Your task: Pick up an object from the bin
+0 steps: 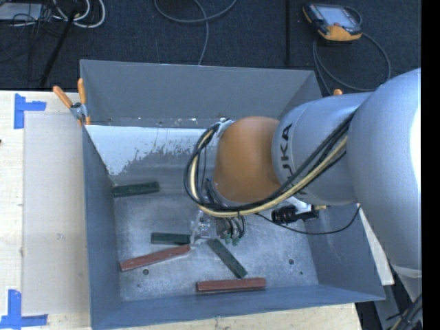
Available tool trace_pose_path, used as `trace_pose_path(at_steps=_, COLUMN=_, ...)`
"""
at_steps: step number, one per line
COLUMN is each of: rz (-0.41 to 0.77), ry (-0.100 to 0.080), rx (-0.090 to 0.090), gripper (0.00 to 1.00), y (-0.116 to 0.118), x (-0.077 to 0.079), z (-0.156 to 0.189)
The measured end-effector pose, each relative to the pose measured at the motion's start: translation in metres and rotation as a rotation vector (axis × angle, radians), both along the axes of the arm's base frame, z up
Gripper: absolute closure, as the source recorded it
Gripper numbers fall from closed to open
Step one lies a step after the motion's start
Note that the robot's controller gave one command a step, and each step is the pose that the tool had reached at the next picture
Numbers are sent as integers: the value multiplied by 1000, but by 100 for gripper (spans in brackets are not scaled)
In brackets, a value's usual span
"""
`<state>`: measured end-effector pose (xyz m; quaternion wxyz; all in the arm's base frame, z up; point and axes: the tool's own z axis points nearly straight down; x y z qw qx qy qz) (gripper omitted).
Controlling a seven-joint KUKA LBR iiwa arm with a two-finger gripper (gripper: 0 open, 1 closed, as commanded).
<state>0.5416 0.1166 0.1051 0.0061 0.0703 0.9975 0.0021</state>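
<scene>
Gripper [204,232] sits low near the middle of the grey bin [172,95], and we see it over the right ends of a short dark green bar [170,238] and a reddish-brown bar [155,258] (a second green bar [228,258] lies just beside). Whether it is spread or pressed together, we cannot tell.

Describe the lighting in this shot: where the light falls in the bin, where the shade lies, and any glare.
Camera view: the light is brightest on a pale band low on the bin's back wall, while the wall above that band is evenly shaded. The floor dims toward the arm, which overhangs it. The orange cover carries a soft sheen, with no hard glare.
</scene>
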Motion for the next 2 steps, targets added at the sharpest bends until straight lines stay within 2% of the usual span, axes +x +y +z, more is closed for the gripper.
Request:
trace_pose_path(at_steps=1, rz=5, ry=15, rx=-4, gripper=100, y=-13, x=1, z=6)
trace_pose_path(at_steps=2, rz=37, ry=15, rx=-4, gripper=0, y=-17, x=-12, z=-1)
